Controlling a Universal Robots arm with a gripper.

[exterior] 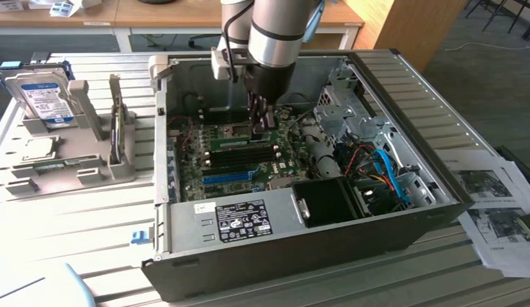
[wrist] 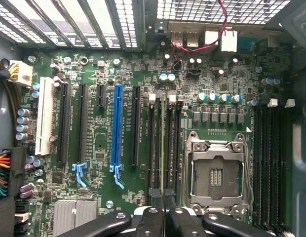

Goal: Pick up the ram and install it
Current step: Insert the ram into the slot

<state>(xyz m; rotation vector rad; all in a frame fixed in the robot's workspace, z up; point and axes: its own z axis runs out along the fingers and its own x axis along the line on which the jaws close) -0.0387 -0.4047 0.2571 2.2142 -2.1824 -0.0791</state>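
**Memory stick poised on edge beside the processor socket**

My jaws are drawn narrow on the ram (wrist: pixel 163 148), pinching one long edge so the thin green board hangs edge-on just beside the processor socket (wrist: pixel 215 173). It sits between that socket and the blue slot (wrist: pixel 117 128), in line with the black memory slots (wrist: pixel 154 143) on either side of it. I cannot tell whether its lower edge touches a slot. I judge the stick light and stiff but brittle: it will not sag, yet a twist or a tilted push could crack it or damage a slot's contacts. The hold therefore belongs on the bare long edge, here near one end, off the chips and square to the slot. Room is tight, with a row of capacitors (wrist: pixel 217 97) just beside the socket and a second bank of slots (wrist: pixel 271 158) on the socket's far side. In the exterior view my arm (exterior: pixel 269 38) reaches down into the computer case (exterior: pixel 436 102), whose walls and drive cage (exterior: pixel 346 102) stand well apart from the socket, so the clear way looks to be straight up
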